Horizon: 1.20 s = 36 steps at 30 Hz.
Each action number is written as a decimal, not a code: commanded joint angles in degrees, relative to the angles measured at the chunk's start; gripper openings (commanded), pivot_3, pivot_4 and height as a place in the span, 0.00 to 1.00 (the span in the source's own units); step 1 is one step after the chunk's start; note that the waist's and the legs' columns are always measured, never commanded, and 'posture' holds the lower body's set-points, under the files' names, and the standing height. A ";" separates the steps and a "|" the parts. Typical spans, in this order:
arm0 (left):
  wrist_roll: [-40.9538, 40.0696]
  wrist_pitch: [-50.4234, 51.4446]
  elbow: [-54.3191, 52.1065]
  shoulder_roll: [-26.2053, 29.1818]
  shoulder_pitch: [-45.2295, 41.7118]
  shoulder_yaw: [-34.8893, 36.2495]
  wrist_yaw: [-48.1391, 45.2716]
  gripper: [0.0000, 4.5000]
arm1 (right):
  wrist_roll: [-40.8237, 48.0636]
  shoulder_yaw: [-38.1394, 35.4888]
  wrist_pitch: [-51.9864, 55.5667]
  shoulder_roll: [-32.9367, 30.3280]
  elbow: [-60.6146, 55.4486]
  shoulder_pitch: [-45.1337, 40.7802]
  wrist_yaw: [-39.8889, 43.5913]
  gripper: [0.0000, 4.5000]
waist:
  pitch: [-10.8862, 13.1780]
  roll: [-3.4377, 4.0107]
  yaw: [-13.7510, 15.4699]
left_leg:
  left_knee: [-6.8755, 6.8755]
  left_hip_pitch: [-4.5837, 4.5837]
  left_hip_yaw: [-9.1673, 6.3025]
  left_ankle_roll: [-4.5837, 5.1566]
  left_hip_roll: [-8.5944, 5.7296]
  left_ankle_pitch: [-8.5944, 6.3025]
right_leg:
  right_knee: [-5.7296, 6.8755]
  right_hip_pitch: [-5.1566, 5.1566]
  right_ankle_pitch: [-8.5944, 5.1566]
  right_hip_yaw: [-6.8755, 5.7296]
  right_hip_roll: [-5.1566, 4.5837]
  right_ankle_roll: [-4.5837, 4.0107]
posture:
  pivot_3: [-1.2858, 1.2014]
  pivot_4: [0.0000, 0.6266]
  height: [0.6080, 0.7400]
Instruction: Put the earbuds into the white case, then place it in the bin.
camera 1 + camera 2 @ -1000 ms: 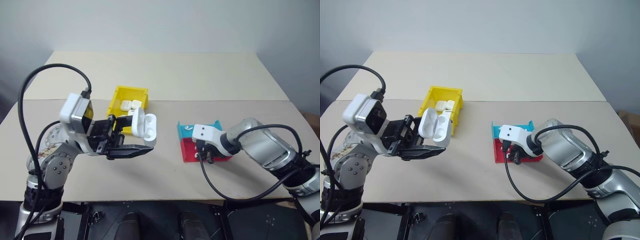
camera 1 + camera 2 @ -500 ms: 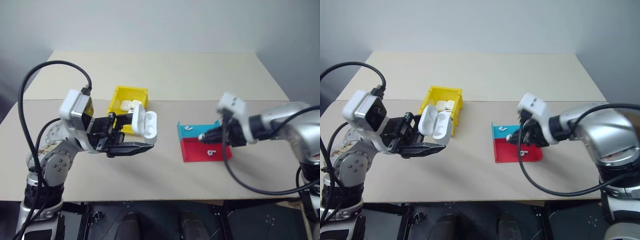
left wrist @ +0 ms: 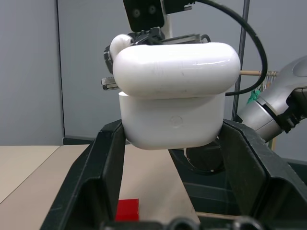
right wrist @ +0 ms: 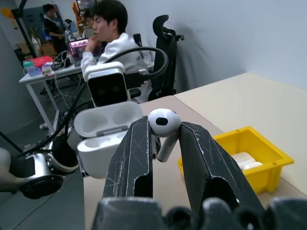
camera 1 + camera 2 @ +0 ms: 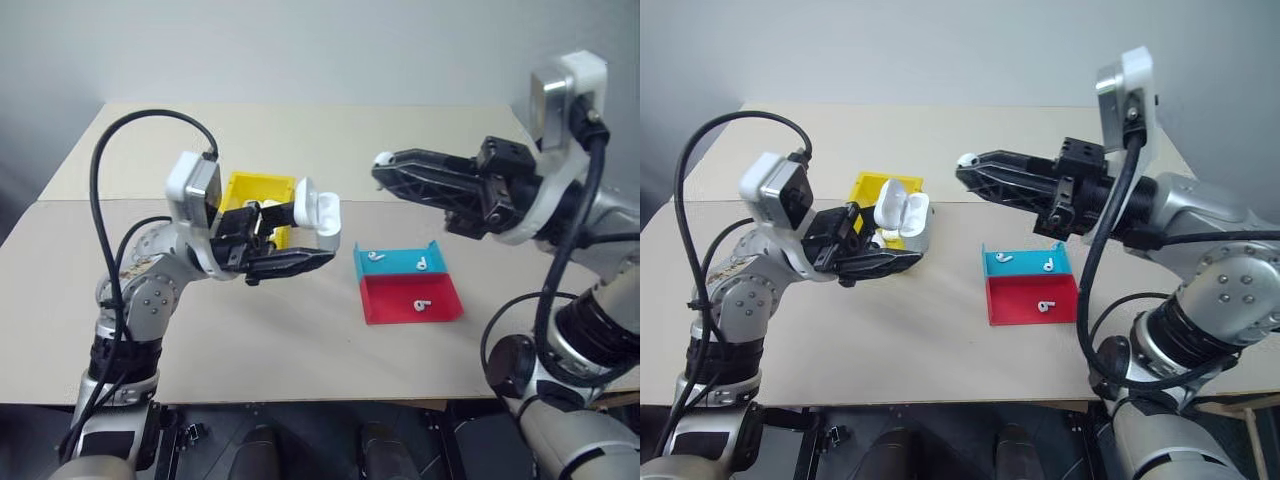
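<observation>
Left hand is clamped on the white case, one finger on each side of the lower body, holding it above the tabletop. Lid is hinged open and back. In the right wrist view the open cavities face toward the right hand.

Right hand is pinching one earbud between its fingertips, raised and pointing toward 9 o'clock at the case. The head of this earbud sits at the tips, with the stem pointing down between the fingers. Its long axis runs roughly across the fingers.

Three more earbuds lie on the teal-and-red tray at about 4 o'clock from the case: two on the teal part, one on the red.

The bin sits just behind the left hand, at about 10 o'clock from the case, with white items already inside.

Handling judgement:
- Earbud: very light, rigid, glossy, so slippery. The pinch across the head looks marginal. It may rotate or pop out, and the stem must enter the socket first.
- Case: light, hard shell, smooth. Grip the body sides, not the lid, since the hinge is the weak point.
</observation>
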 commanded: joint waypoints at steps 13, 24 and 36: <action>1.98 1.29 1.39 -0.57 -4.12 -1.59 -2.72 0.60 | 6.18 11.05 -12.63 -2.75 0.96 3.21 -7.70 0.14 | 0.00 0.00 -0.02 | 0.00 0.00 -0.01 0.00 0.00 0.00 | -0.05 0.00 0.00 0.00 0.00 0.00 | 0.52 0.24 1.00; 4.35 0.92 4.50 -1.14 -5.20 -2.82 -4.69 0.60 | 11.04 12.58 -16.64 -5.43 1.06 3.77 -12.04 0.14 | 0.00 0.00 -0.03 | 0.00 0.00 -0.01 0.01 0.00 0.00 | -0.16 0.00 0.00 0.00 0.01 0.00 | 0.52 0.24 1.00; 6.11 0.12 6.85 -2.77 -5.78 -2.40 -5.13 0.60 | 15.24 15.35 -20.03 -7.39 1.17 5.31 -16.48 0.14 | 0.00 0.00 0.00 | -0.01 -0.02 -0.01 0.02 0.00 0.00 | -0.15 -0.01 0.00 0.00 0.00 0.00 | 0.52 0.24 1.00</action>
